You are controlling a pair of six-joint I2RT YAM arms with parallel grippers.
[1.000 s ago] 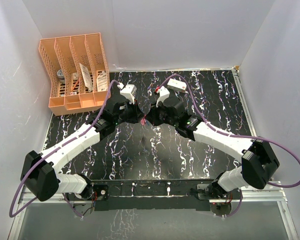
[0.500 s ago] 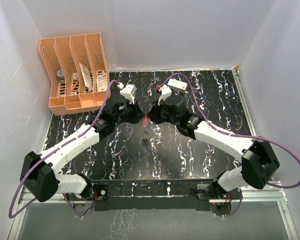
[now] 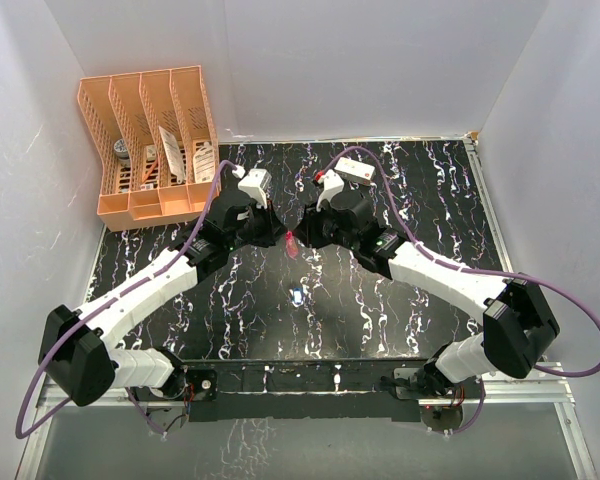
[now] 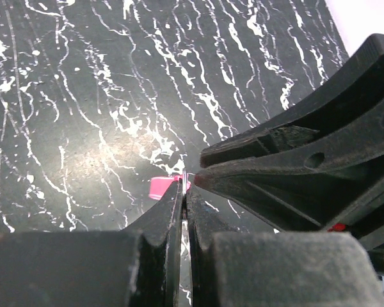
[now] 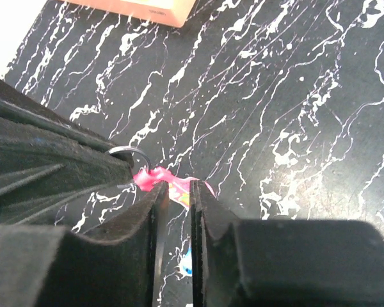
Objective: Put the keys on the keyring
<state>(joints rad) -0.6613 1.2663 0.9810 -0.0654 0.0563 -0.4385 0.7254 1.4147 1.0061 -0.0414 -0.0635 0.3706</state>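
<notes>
The pink key (image 3: 292,243) hangs above the middle of the table where my two grippers meet. My left gripper (image 3: 278,235) is shut on the keyring (image 4: 184,178), a thin metal wire pinched between its tips, and the pink key (image 4: 160,187) shows just past them. My right gripper (image 3: 302,238) faces it, jaws slightly apart. In the right wrist view the pink key (image 5: 179,190) sits at the tips of the right gripper (image 5: 174,188), beside the keyring's loop (image 5: 133,152). The blue key (image 3: 297,296) lies on the table below, also visible as the blue key (image 5: 187,262).
An orange file organizer (image 3: 150,150) with papers stands at the back left. A white rectangular box (image 3: 358,168) lies behind the right arm. White walls close the table on three sides.
The right gripper's jaws have parted a little. The blue key, not on the table a second ago, has dropped and now lies below the grippers. Both arms have barely moved.
</notes>
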